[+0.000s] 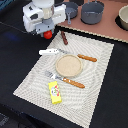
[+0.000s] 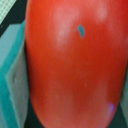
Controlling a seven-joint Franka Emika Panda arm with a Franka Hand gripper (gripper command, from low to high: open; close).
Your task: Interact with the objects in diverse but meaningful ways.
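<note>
In the exterior view I see my arm's white gripper (image 1: 46, 31) at the far corner of a pale woven placemat (image 1: 35, 80), with a red tomato-like ball (image 1: 48, 35) showing just under it. I judge the ball to be between the fingers, as the fingertips show on both sides of it here. Just beside it on the exterior view's right lies a dark brown stick (image 1: 64, 38). A white oblong piece (image 1: 47, 51) rests nearer the middle of the mat, close to a round tan plate (image 1: 68, 64) flanked by a wooden-handled knife (image 1: 86, 57) and fork (image 1: 67, 80). A yellow packet (image 1: 55, 92) with red print sits near the mat's front edge. Grey pots (image 1: 92, 11) stand beyond on a pinkish board. In the wrist view the ball (image 2: 75, 65) fills nearly the whole picture, with a teal finger pad (image 2: 12, 70) touching its side, so I take the pincer as clenched around it. To do this well I would keep the squeeze gentle, lift straight up clear of the stick, and set the ball down slowly on a bare patch so it does not roll.
</note>
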